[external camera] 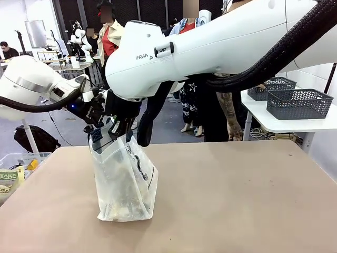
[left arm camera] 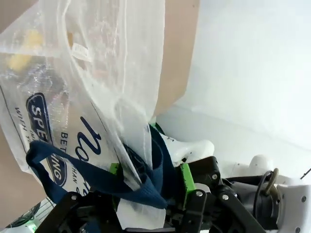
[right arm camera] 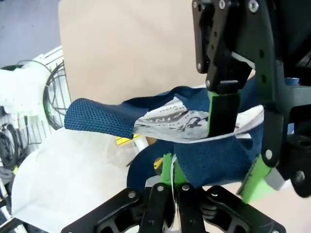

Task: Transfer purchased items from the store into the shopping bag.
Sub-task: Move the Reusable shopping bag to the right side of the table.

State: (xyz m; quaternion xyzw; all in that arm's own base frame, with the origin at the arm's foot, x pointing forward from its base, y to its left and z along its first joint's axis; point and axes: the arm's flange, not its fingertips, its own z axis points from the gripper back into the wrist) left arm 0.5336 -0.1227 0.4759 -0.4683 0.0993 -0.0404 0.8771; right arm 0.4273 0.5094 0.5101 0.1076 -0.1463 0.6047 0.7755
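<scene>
Both tools, left tool [external camera: 100,138] and right tool [external camera: 125,126], pinch the blue handles of the shopping bag [external camera: 126,182] standing on the bench [external camera: 237,200]; thin, limp film, likely light, best held by those handles.

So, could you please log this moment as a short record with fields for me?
bag: translucent white bag upright on the tan table, dark blue handles gathered at its top
left gripper: left gripper shut on a handle and bag film
right gripper: right gripper shut on the bag top
contents: yellowish items show through the film
baskets: two grey baskets on a white table, far right
</scene>
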